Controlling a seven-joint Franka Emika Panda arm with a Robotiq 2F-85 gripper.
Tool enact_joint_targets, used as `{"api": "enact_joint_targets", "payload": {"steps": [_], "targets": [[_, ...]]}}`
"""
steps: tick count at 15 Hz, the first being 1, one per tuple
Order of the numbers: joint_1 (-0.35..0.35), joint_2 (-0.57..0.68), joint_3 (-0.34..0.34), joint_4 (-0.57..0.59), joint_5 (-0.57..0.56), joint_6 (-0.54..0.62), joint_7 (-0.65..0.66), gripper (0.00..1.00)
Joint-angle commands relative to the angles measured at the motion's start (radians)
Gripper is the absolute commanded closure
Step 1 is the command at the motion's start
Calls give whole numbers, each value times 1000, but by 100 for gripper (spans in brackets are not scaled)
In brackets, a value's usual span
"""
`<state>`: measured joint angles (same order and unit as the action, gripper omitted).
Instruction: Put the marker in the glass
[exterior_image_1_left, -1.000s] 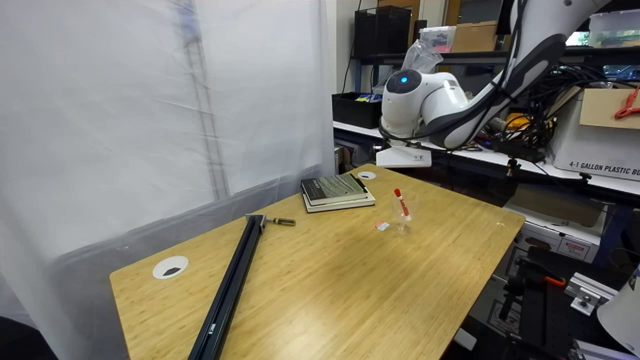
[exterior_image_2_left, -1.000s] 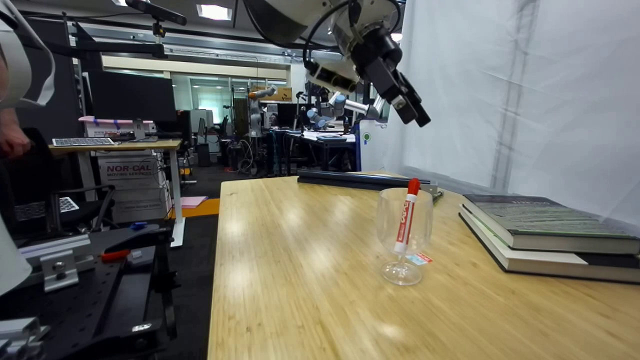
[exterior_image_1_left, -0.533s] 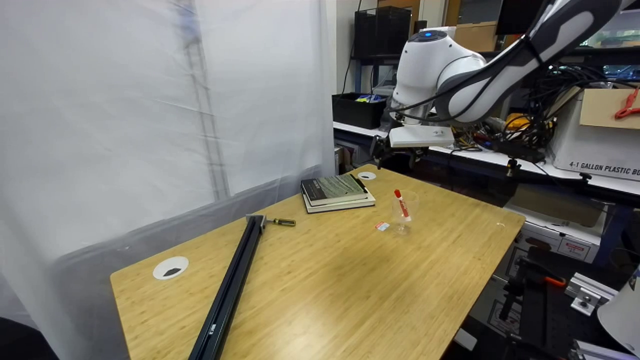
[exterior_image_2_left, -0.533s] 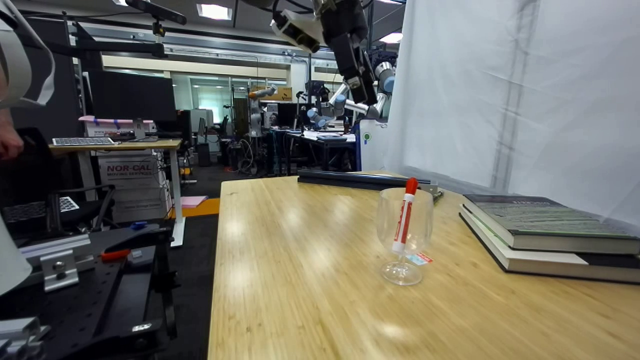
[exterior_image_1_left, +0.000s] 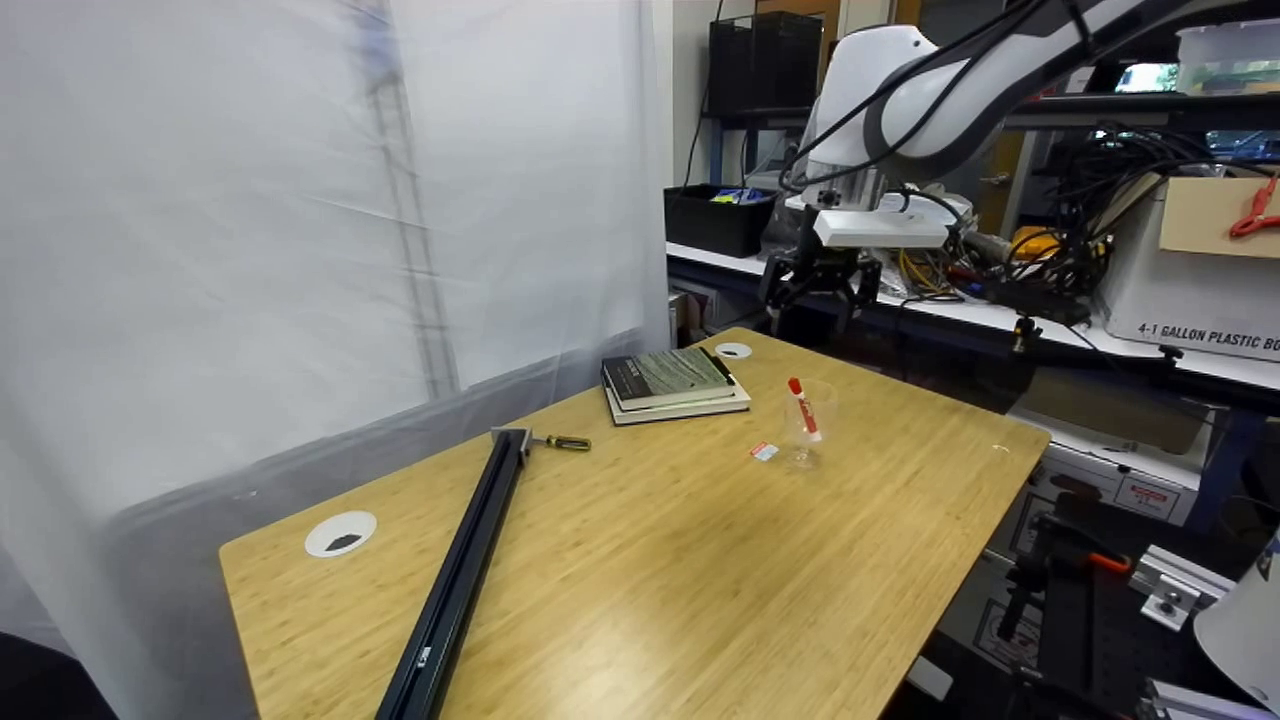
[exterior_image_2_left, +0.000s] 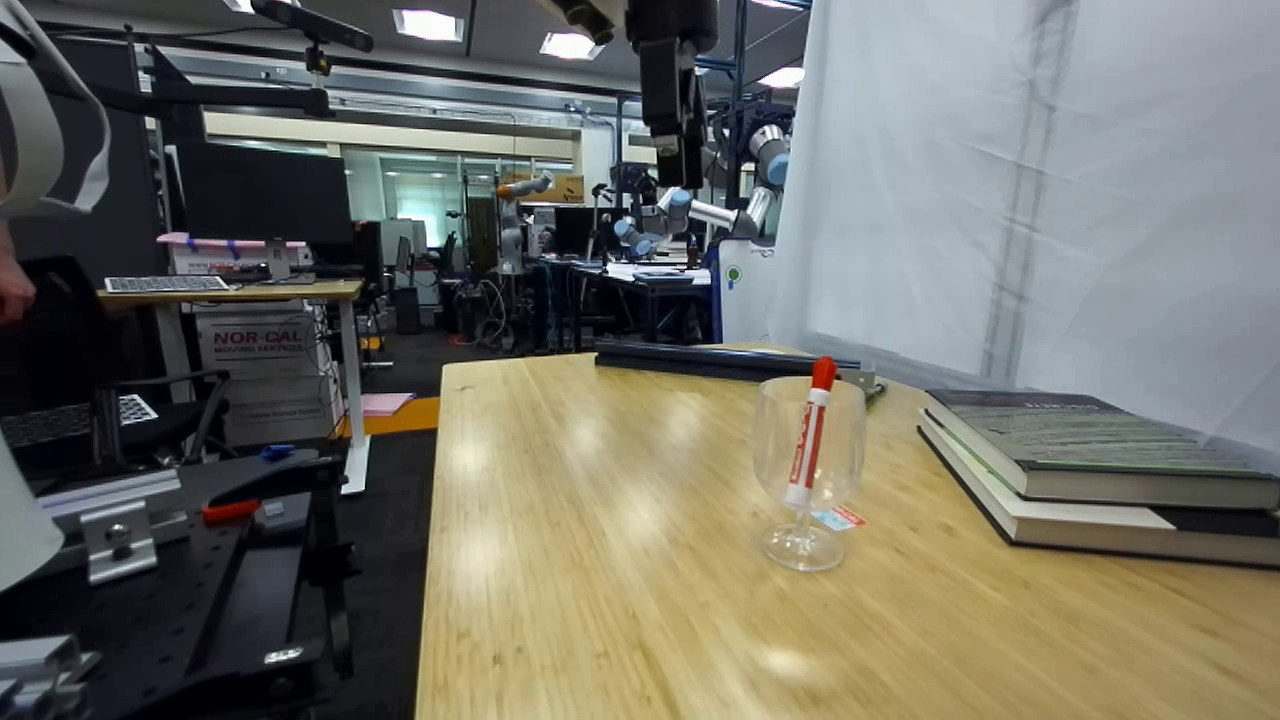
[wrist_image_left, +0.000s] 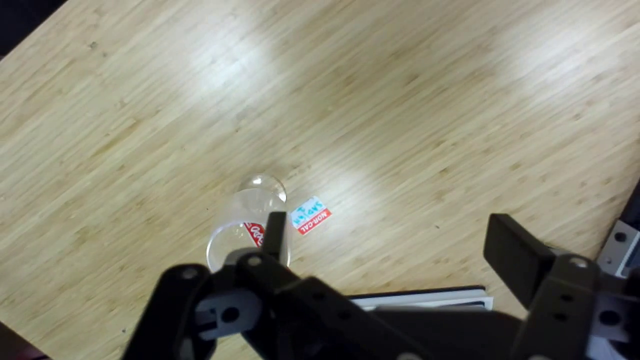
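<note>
The marker (exterior_image_2_left: 811, 435), red and white with a red cap, stands tilted inside the clear stemmed glass (exterior_image_2_left: 845, 455), cap end above the rim. The glass is upright on the table; marker (exterior_image_1_left: 805, 412) and glass (exterior_image_1_left: 828, 410) also show in an exterior view. My gripper (exterior_image_1_left: 810, 312) hangs well above the table, apart from both. In the wrist view the gripper (wrist_image_left: 386, 232) is wide open with nothing between its fingers. There the left finger covers part of the glass (wrist_image_left: 252, 202) and most of the marker (wrist_image_left: 254, 233).
Two stacked books (exterior_image_1_left: 675, 385) lie near the curtain (exterior_image_1_left: 530, 200). A long black bar (exterior_image_1_left: 455, 580) lies along the table, with a screwdriver (exterior_image_1_left: 567, 443) at its end. A small sticker (exterior_image_2_left: 838, 517) is on the table beside the glass. A loaded shelf stands behind.
The arm and gripper have risen and moved, going up and left in an exterior view, and now point more straight down. The marker shifted slightly in its lean; the glass has stayed in place.
</note>
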<state>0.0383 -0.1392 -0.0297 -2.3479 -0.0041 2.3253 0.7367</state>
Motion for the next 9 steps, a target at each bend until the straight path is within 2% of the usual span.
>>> {"api": "enact_joint_targets", "payload": {"steps": [1,6,9], "targets": [[-31,15,3,44,68,-89,-110,0],[-44,54,-26,91,240,-175,-339,0],[-55,73,-33,117,268,-223,-395,0]]}}
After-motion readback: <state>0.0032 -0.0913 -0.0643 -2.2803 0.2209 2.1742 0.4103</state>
